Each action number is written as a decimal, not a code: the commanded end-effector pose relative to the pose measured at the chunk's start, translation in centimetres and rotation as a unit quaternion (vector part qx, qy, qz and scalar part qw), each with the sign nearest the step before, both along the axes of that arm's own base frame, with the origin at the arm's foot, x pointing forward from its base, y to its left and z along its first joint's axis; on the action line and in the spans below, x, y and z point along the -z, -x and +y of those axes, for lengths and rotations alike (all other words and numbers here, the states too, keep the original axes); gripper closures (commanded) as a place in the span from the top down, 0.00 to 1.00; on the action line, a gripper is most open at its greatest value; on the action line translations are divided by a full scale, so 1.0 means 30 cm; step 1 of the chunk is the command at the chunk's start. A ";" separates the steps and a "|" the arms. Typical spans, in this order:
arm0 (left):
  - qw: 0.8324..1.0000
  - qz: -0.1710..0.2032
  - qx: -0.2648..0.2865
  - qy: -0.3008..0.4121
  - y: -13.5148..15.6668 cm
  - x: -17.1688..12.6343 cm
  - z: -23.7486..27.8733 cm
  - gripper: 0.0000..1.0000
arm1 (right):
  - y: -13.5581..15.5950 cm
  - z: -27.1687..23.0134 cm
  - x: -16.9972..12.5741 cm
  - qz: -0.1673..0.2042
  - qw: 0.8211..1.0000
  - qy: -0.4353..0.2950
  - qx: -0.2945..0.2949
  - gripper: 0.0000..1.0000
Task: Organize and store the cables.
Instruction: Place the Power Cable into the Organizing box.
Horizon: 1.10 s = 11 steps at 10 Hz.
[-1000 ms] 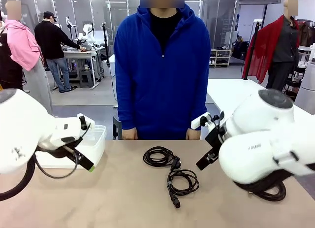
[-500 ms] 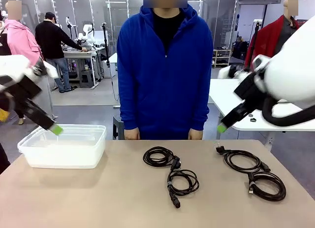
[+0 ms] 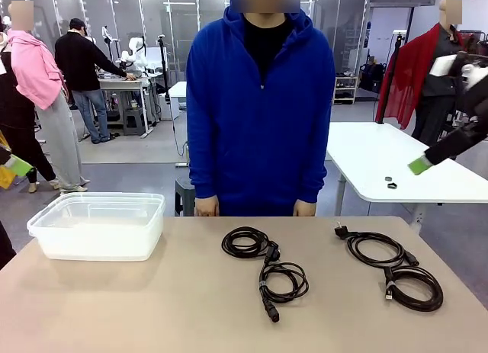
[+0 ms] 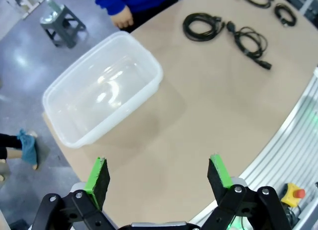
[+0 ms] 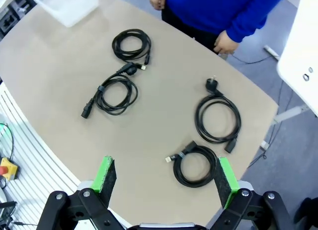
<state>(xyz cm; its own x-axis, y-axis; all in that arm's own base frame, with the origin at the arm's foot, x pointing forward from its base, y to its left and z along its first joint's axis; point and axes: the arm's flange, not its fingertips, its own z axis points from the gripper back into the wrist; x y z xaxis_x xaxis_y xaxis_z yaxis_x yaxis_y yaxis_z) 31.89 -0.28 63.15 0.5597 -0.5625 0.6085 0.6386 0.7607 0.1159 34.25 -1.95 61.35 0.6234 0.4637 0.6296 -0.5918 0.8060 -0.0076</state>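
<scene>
Left end effector (image 4: 158, 174) and right end effector (image 5: 166, 176) both hang wide open and empty, high over the desk (image 3: 152, 307). I see the cables (image 3: 271, 252) far beneath the right one, in two pairs; the left overlooks a clear tub (image 4: 149, 61).

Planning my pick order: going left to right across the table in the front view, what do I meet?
bin → far middle coil → near middle coil → far right coil → near right coil
</scene>
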 end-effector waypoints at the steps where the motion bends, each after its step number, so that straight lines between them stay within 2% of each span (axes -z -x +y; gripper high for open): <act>1: 1.000 -0.005 0.002 -0.013 0.042 -0.007 0.063 1.00 | 0.026 -0.085 0.015 0.006 1.000 -0.006 0.006 1.00; 5: 0.999 -0.019 -0.051 0.004 0.101 -0.038 0.207 1.00 | 0.066 -0.261 0.072 0.014 1.000 -0.015 0.017 1.00; 6: 0.997 -0.020 -0.077 -0.009 0.112 -0.049 0.218 1.00 | 0.084 -0.290 0.105 0.020 0.999 -0.022 0.028 1.00; 10: 0.992 -0.033 -0.113 -0.039 0.114 -0.143 0.211 1.00 | 0.173 -0.383 0.215 0.031 0.997 -0.038 0.052 1.00; 11: 0.991 -0.041 -0.121 -0.045 0.094 -0.144 0.210 1.00 | 0.171 -0.398 0.224 0.021 0.998 -0.042 0.049 1.00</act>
